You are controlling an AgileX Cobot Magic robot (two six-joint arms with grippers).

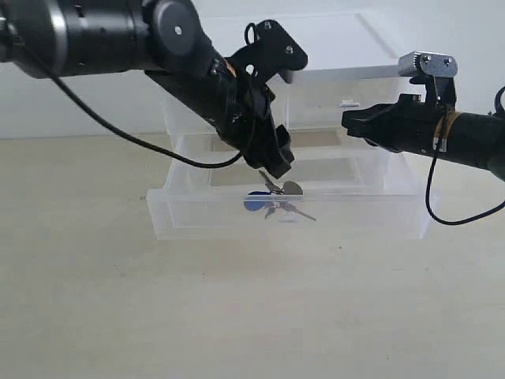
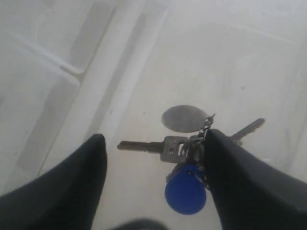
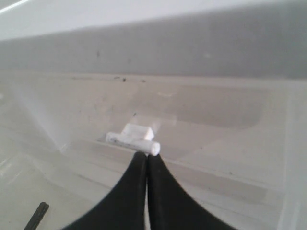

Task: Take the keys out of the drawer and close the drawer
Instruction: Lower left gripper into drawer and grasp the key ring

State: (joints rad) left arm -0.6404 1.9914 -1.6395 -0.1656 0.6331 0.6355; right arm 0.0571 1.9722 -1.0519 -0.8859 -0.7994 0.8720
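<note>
Frosted plastic drawer [image 1: 363,207] stands pulled out; keys [image 2: 173,147] lie on its floor, not yet lifted. Left jaws apart, still above the bunch. Right jaws together, hovering above the drawer, holding nothing. Remaining: grasp, lift out, push drawer shut.

No lettering, number, brand or sign can be read in any of the three views. The round blue tag [image 2: 185,190] on the keys [image 2: 168,146] shows a plain face, and any stamping on the key heads is too blurred to make out. The frosted drawer [image 1: 197,217] and a white tab handle [image 3: 134,136] show no legible mark.
</note>
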